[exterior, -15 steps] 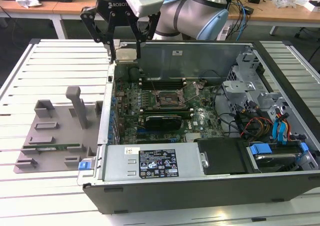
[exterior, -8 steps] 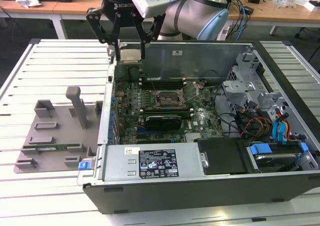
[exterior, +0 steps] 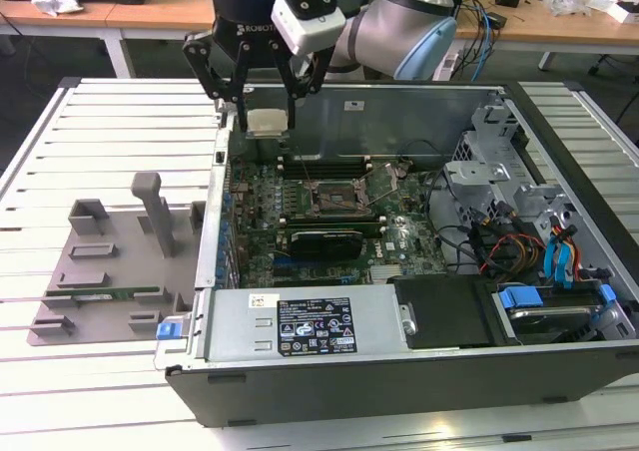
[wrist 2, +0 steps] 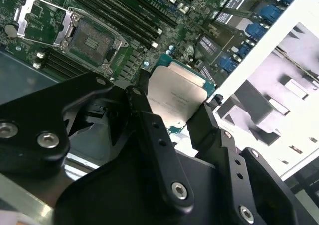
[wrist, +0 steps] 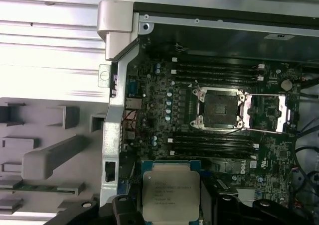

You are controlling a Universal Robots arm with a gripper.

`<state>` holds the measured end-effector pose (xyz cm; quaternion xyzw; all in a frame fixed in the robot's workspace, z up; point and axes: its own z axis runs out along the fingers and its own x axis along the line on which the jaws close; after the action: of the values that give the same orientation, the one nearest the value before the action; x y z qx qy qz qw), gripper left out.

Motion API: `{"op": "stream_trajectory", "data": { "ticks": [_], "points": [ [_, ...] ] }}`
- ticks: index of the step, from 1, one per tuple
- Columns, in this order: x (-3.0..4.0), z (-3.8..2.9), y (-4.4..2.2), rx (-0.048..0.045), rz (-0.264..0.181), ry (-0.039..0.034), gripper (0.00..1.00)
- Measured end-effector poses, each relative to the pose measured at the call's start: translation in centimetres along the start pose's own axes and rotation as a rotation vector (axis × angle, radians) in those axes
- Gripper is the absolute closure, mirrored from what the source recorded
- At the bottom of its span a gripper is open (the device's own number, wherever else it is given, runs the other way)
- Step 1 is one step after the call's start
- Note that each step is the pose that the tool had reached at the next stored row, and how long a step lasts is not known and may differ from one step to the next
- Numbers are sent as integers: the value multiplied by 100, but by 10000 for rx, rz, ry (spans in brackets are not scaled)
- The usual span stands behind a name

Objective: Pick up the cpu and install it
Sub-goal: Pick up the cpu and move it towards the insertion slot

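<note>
My gripper [exterior: 267, 112] is shut on the cpu [exterior: 269, 123], a flat silver square chip with a thin green edge, held in the air above the far-left corner of the open computer case. In both wrist views the cpu [wrist 2: 175, 96] [wrist: 170, 194] sits clamped between the black fingers [wrist 2: 149, 120]. The square black socket [exterior: 332, 200] lies on the green motherboard with its metal frame swung open, nearer the case's middle than the gripper. That socket [wrist: 219, 108] [wrist 2: 88, 40] looks empty, and the cpu hangs off to one side of it, clear of the board.
The open case's metal walls [exterior: 215, 222] surround the motherboard. Memory slots [wrist: 214, 71] flank the socket, and cables with blue drive brackets [exterior: 554, 261] fill the exterior view's right. A grey fixture tray [exterior: 110, 271] holding a green memory stick lies at the exterior view's left.
</note>
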<state>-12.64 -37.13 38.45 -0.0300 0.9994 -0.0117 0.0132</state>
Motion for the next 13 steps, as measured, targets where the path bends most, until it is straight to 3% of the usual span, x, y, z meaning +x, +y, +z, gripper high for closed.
{"op": "stream_trajectory", "data": {
  "ticks": [6,8,13],
  "points": [
    [-65,105,27,5,1,-1,45],
    [-70,180,48,6,0,1,45],
    [-185,253,137,5,1,13,45]
  ]
}}
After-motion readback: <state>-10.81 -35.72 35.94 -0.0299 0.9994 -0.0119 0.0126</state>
